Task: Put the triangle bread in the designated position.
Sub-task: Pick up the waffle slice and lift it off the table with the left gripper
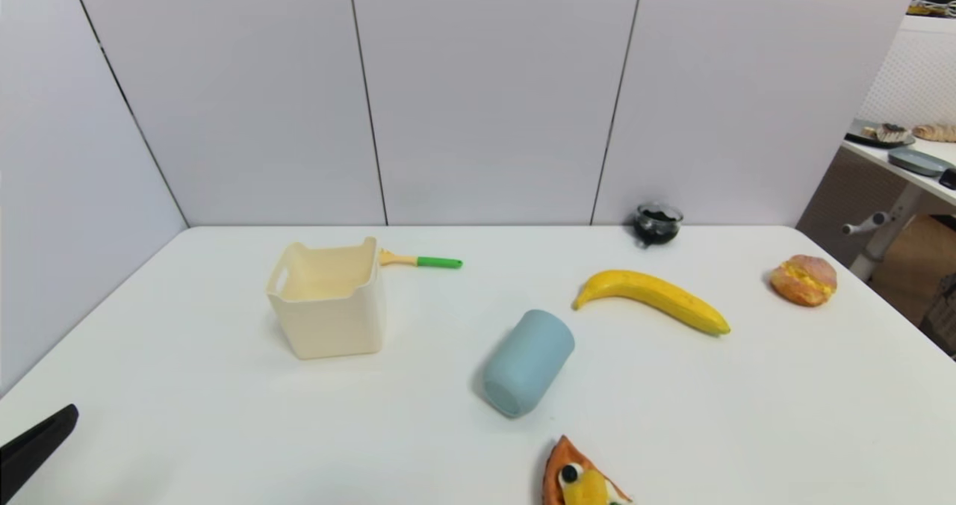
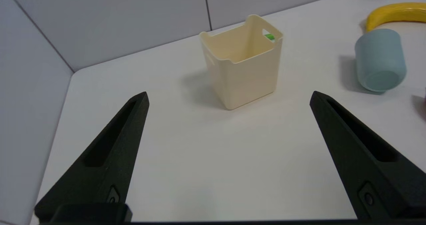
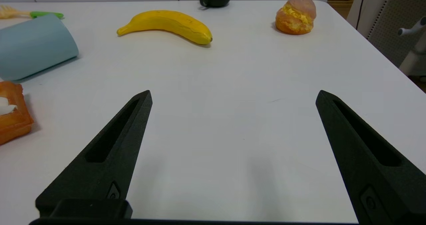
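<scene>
The triangle bread (image 1: 579,479), an orange-brown wedge with yellow pieces, white cream and black dots, lies at the table's near edge, partly cut off in the head view. Its orange corner (image 3: 11,116) also shows in the right wrist view. My right gripper (image 3: 233,95) hangs open over bare tabletop, to the right of the bread and apart from it; it is out of the head view. My left gripper (image 2: 229,97) is open near the table's front left, facing the cream bin; one finger (image 1: 33,445) shows in the head view. The designated position has no visible mark.
A cream bin (image 1: 328,296) stands left of centre with a green-handled brush (image 1: 422,261) behind it. A blue cup (image 1: 526,363) lies on its side just beyond the bread. A banana (image 1: 653,297), a round bun (image 1: 804,279) and a dark jar (image 1: 657,222) sit farther right.
</scene>
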Motion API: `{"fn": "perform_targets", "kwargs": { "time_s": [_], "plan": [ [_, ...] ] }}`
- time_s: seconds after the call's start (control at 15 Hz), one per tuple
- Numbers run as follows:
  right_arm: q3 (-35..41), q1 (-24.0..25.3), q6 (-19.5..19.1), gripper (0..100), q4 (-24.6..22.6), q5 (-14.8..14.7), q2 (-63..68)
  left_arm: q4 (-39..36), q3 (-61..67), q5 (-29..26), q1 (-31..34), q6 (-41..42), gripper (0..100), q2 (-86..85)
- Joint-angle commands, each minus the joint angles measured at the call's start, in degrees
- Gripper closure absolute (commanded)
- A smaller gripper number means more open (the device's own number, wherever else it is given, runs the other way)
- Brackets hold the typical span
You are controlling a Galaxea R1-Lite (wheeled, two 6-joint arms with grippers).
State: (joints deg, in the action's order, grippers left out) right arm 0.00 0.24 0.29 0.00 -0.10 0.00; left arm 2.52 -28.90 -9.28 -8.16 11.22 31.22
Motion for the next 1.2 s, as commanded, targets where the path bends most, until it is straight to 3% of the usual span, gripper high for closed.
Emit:
{"fn": "perform_targets", "kwargs": {
  "time_s": [0.07,0.33,0.93,1.2],
  "plan": [
    [0.09,0.02,0.06,0,-0.09,0.01,0.09,1.96,-3.0,-5.93,-5.47,0.47,0,5.69],
    [0.09,0.02,0.06,0,-0.09,0.01,0.09,5.12,-8.89,-7.07,-9.51,9.79,0,13.34],
    [0.09,0.02,0.06,0,0.0,0.01,0.09,7.67,-20.05,-9.44,-25.68,11.55,0,30.92],
    [0.09,0.02,-0.12,0,-0.09,0.01,0.09,7.67,-22.51,-9.36,-29.02,16.12,0,36.9]
  ]
}}
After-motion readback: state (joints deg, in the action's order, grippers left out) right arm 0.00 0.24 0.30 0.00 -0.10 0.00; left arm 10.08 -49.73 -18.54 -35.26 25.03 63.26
